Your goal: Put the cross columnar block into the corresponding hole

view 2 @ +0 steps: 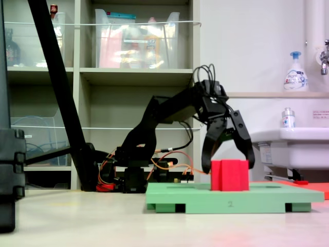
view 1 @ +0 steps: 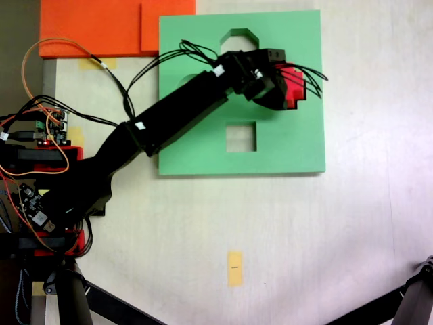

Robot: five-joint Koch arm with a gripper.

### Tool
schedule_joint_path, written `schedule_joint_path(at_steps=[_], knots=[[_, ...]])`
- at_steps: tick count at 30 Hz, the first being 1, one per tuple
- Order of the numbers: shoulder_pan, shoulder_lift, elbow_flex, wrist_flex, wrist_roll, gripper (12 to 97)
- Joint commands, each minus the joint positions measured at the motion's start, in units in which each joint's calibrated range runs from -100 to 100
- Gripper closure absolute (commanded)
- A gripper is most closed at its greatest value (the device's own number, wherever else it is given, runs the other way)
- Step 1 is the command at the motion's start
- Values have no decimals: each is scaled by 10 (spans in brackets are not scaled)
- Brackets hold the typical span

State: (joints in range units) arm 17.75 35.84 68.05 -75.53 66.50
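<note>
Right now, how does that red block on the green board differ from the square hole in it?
The red block is a solid piece standing up out of the green board; the square hole is an empty cutout through which the table shows. The red block has a stepped, plus-like outline, the square hole four straight sides. The red block sits between the gripper's closed-in fingers; the square hole lies uncovered. Both look similar in width.

Only readable mark: a "2" on the front edge of the green foam board, low side-on fixed view; bottle and wall-sign labels there too blurred to read; nothing else legible.
</note>
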Motion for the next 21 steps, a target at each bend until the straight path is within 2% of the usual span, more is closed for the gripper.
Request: schedule_joint_path(at_steps=[1, 6, 7, 10, 15, 21], knots=[[-1, 3, 25, 51, 2, 841], [-2, 23, 25, 59, 2, 826], [-2, 23, 24, 59, 1, 791], [-1, 23, 26, 59, 1, 596], [1, -39, 26, -19, 1, 374], [2, -238, 26, -138, -41, 374]])
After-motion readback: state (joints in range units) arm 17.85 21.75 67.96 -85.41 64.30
